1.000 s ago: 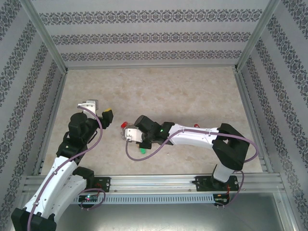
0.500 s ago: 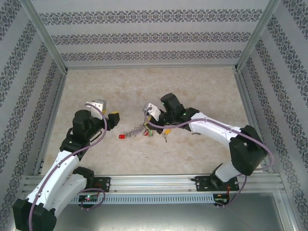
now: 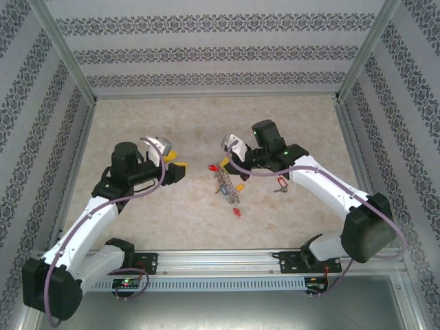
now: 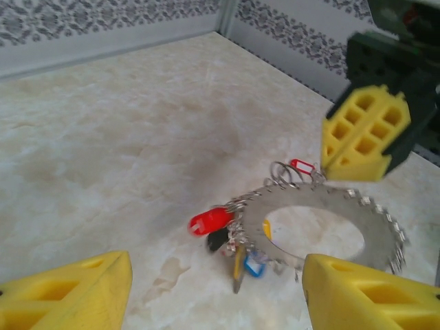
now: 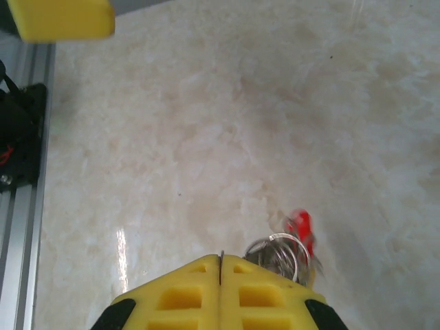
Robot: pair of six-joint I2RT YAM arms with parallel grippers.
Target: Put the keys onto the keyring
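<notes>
The keyring [image 4: 323,237], a wide flat grey ring fringed with small tagged keys, hangs tilted just above the table. My right gripper [image 3: 230,157] is shut on its top edge, and a thin metal rim shows between the closed yellow fingers [image 5: 185,295]. Small rings and a red tag [image 5: 300,225] dangle beside them. My left gripper [image 3: 177,168] stands open a short way left of the keyring [image 3: 227,182], with its yellow fingers [image 4: 69,295] wide apart. A red-tagged key [image 3: 280,182] lies on the table by the right arm. Whether the yellow-orange tag [image 3: 240,185] is loose, I cannot tell.
A red tag [image 3: 237,214] shows below the ring, nearer the front rail [image 3: 220,260]. Patterned walls enclose the marble table [image 3: 206,124] on three sides. Both arms reach in from the near edge.
My right gripper has risen and moved right and farther back, dragging the keyring off the table until it hangs. My left gripper has swung right, toward the ring.
</notes>
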